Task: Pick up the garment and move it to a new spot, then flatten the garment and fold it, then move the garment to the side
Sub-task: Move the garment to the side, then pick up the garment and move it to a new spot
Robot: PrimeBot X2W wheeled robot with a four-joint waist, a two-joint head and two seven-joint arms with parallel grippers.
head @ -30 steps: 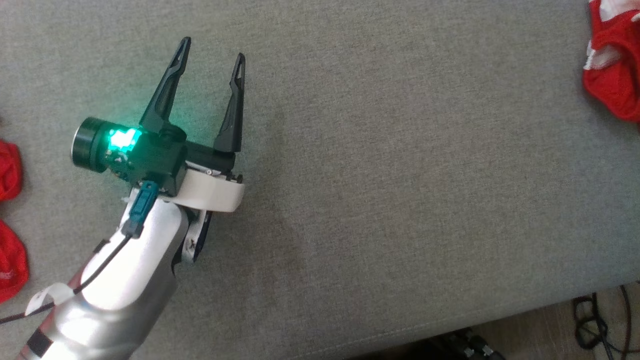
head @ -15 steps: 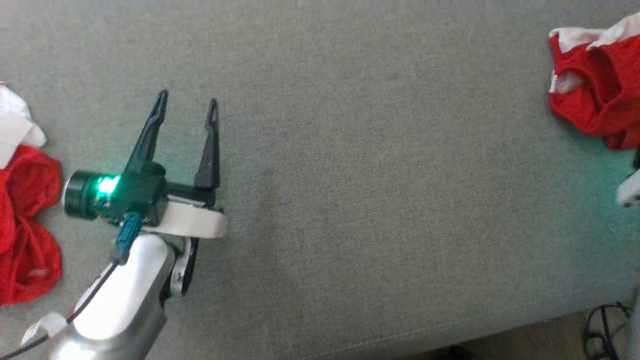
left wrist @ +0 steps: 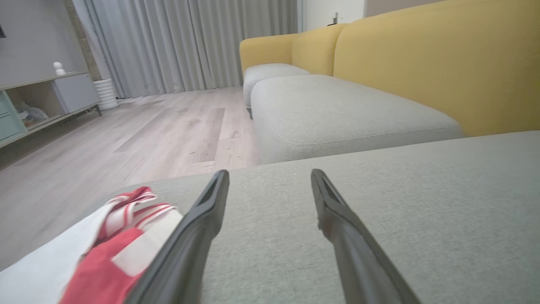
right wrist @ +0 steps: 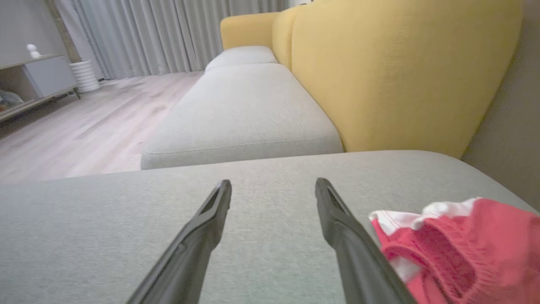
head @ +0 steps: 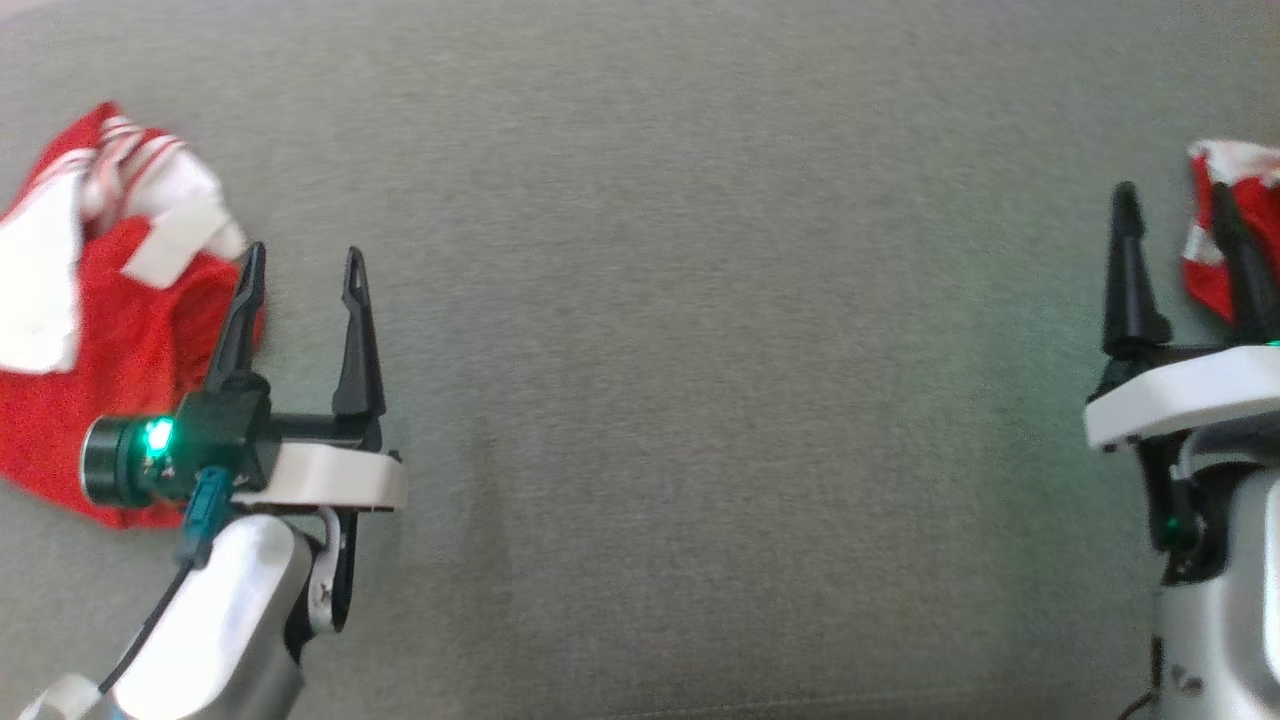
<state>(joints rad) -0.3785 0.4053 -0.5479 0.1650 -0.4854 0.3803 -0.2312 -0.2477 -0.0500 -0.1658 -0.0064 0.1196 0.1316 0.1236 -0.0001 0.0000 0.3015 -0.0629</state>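
A crumpled red and white garment lies on the grey cushion at the left. My left gripper stands open and empty just to its right, its left finger at the cloth's edge. In the left wrist view that garment lies left of the open left gripper. A second red and white garment lies at the far right, partly behind the fingers of my open, empty right gripper. The right wrist view has this garment just right of the right gripper.
The broad middle of the grey cushion lies between the two grippers. Beyond its far edge are a grey sofa seat with yellow backrests, wooden floor, curtains and a low cabinet.
The head camera has moved, shifting the whole picture. The right gripper has come into view at the right, and more of the left garment shows. Both grippers stay open.
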